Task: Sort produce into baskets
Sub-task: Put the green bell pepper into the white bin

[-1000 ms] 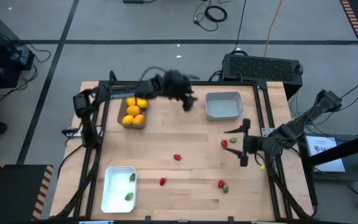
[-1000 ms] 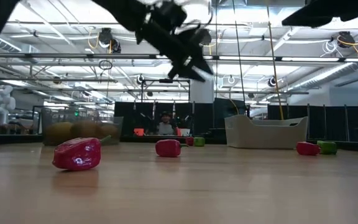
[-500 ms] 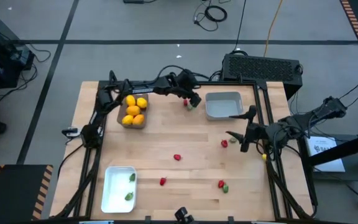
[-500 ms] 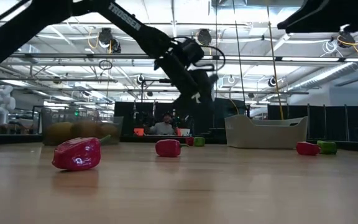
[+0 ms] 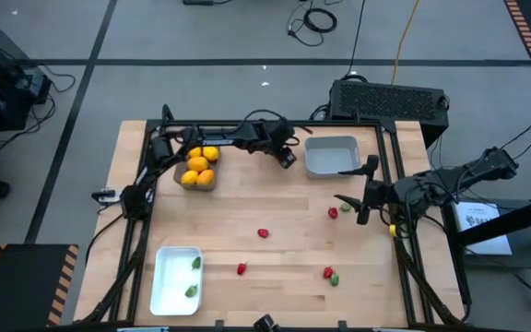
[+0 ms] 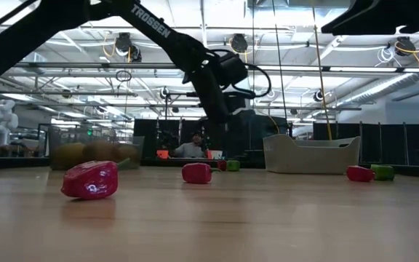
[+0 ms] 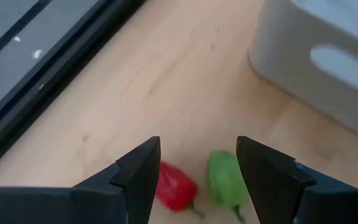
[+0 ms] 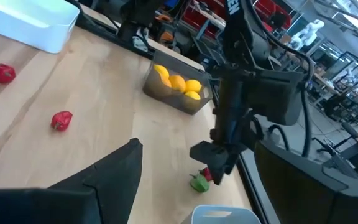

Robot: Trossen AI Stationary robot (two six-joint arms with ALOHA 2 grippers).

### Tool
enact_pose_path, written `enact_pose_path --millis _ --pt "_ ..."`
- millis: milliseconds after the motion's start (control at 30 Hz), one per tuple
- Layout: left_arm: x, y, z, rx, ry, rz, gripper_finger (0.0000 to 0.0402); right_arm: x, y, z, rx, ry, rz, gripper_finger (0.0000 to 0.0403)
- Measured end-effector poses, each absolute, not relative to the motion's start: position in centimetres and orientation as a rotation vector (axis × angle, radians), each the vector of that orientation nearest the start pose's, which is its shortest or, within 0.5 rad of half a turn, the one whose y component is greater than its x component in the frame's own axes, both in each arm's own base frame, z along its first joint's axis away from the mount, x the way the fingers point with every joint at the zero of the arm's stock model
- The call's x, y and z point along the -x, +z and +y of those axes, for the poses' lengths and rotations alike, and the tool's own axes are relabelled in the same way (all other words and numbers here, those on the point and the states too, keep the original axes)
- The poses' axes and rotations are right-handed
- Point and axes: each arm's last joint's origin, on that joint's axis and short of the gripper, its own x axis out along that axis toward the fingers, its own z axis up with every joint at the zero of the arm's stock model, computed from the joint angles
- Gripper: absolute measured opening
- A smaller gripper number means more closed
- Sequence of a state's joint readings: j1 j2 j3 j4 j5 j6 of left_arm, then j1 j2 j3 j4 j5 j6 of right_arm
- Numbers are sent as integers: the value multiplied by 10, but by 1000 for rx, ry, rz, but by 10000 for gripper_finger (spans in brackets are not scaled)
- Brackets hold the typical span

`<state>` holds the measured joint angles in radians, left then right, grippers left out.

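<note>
My left gripper [image 7: 197,165] hangs open, tipped down, over the far middle of the table [image 5: 287,159]. A small red piece [image 7: 176,186] and a green piece [image 7: 227,180] lie on the wood between its fingers, untouched. Beside them stands the light grey-blue basket [image 5: 331,155]. The brown-grey basket [image 5: 197,166] holds several yellow and orange fruits. The white basket [image 5: 177,278] holds two green pieces. My right gripper [image 5: 358,195] waits open at the table's right side, next to a red piece [image 5: 333,212].
Loose red pieces lie mid-table [image 5: 264,233] and toward the near edge [image 5: 241,269], plus a red and green pair [image 5: 330,275]. Black frame rails [image 5: 247,123] run along the table's edges. Bare wood lies between the baskets.
My left gripper has come down and tipped forward toward the red and green pieces beside the grey-blue basket, its fingers still apart. My right gripper has swung round a little at the table's right side and stayed open. No produce has moved.
</note>
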<state>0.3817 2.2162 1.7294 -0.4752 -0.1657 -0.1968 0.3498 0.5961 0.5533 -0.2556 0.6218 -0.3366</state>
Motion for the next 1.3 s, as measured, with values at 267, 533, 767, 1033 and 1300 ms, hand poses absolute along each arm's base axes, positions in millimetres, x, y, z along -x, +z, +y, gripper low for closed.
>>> enact_pose_path --millis 267,533,767,1033,1300 --pt "-448 166 168 244 618 940 218 -136 273 30 465 -208 317 297" --pt "-452 155 153 199 633 997 218 -137 276 31 495 -186 290 297" --pt "-455 149 149 193 627 1002 218 -138 279 31 508 -190 259 297" --pt "-454 148 149 195 626 1014 218 -138 279 31 536 -186 262 297" --pt "-452 148 149 246 652 1012 218 -138 279 31 540 -186 263 297"
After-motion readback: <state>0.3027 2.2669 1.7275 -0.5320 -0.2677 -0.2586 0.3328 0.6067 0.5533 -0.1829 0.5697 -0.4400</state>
